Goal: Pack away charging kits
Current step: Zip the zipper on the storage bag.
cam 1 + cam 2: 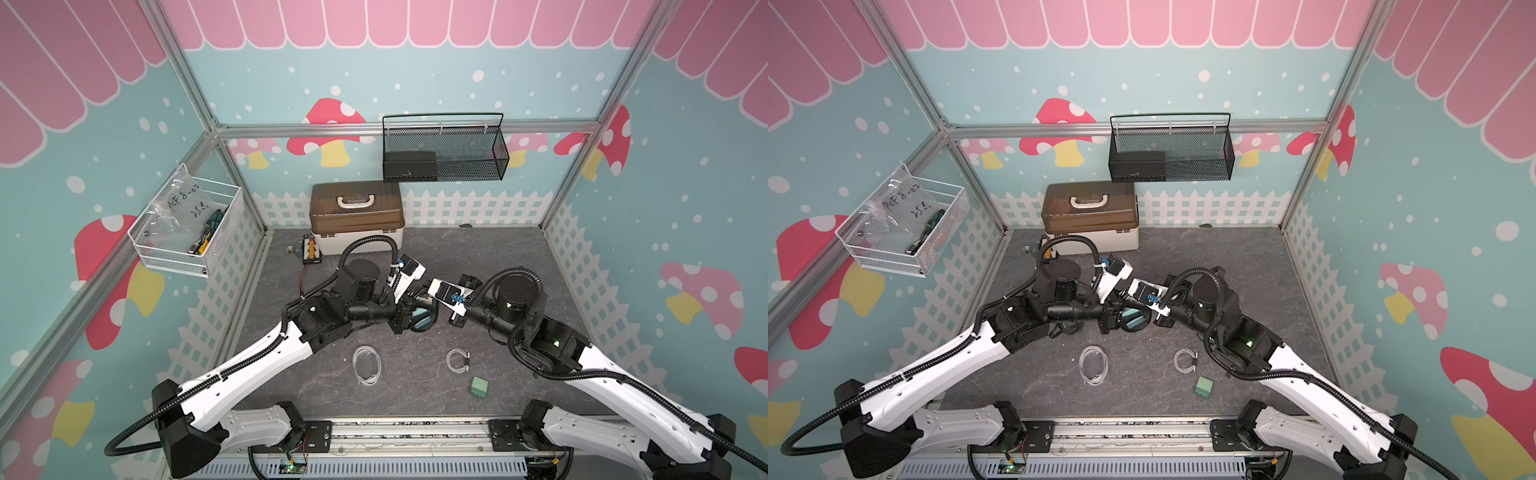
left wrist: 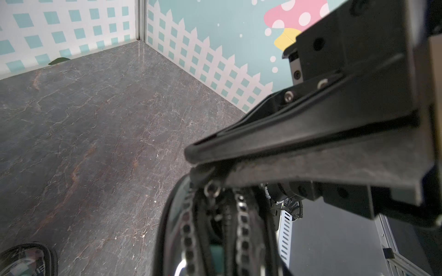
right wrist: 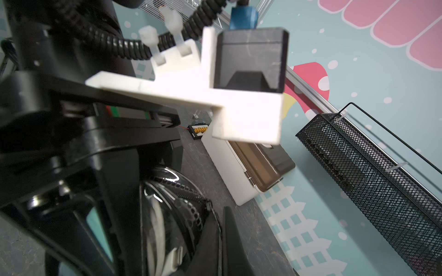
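Left claw is seemingly pinching the black-rimmed pouch (image 1: 423, 321); right claw state unclear; rim should be staying taut.

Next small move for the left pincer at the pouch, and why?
Probably keep the left pincer holding the pouch, as the right one is at the zip pull. The pouch shows a teal adapter and white cable inside, and its zip rows stand apart.
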Controlling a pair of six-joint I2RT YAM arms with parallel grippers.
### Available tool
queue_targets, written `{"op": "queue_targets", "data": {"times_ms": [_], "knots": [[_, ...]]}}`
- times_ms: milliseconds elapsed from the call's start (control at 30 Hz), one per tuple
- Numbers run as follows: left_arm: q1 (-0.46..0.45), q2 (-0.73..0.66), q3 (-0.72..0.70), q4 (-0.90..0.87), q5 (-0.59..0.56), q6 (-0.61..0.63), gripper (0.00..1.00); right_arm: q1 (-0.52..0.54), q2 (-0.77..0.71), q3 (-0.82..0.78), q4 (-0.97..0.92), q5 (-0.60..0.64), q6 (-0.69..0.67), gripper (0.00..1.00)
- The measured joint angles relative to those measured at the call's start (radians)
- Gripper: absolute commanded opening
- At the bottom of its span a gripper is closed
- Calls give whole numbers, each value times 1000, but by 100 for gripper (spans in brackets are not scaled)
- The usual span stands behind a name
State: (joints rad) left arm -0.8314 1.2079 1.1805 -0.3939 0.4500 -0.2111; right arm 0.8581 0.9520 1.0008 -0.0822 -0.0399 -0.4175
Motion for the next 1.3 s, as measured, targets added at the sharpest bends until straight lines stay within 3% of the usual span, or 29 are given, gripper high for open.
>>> {"op": "queue_targets", "data": {"times_ms": [133,400,600,867,900,1000,1133,1233,1300], "knots": [[-1,-16,-10,24,10,-7,71,0,1,-29,145,16,58,0],[-1,-135,-145,254,-49,-38,78,0,1,-87,339,58,204,0],[-1,-216,-288,516,-111,-95,80,0,1,-138,460,116,341,0],[-1,-153,-337,796,-168,-179,78,0,49,-183,610,177,542,0],[-1,-141,-338,825,-175,-187,76,0,55,-183,621,182,562,0],[0,-121,-341,883,-201,-213,57,0,67,-183,645,190,613,0],[0,-117,-343,917,-236,-231,14,0,69,-183,672,198,643,0],[-1,-118,-343,911,-246,-231,2,0,69,-183,673,202,638,0],[-1,-124,-343,895,-254,-230,0,0,69,-183,665,203,622,0]]}}
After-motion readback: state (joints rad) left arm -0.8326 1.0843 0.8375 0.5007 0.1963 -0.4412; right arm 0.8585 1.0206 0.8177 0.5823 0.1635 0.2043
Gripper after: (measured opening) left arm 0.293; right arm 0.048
